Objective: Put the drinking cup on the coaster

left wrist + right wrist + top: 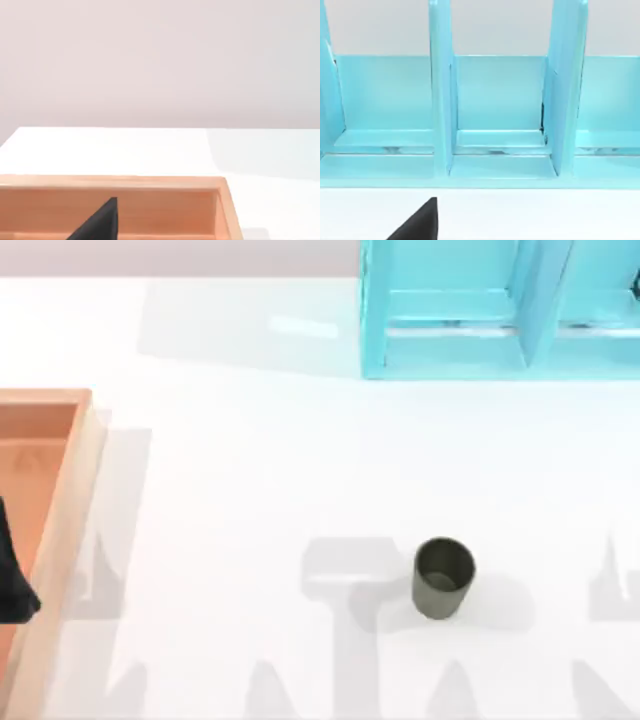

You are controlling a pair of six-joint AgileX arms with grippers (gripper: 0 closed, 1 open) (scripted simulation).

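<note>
The drinking cup (443, 577) stands upright on the white desk (250, 520), right of the middle and near the front edge, and nothing touches it. We find no coaster on the desk, so the goal place is unknown to us. A wooden tray (62, 502) lies at the left edge and a turquoise rack (470, 350) stands at the back right.

The cup is small and light, so we judge that a grasp a little off centre can tip it or push it away.

Of our left gripper (12, 585) we see a dark tip over the tray, and of our right gripper (417, 222) one dark tip before the rack. How far open they are we cannot tell.
</note>
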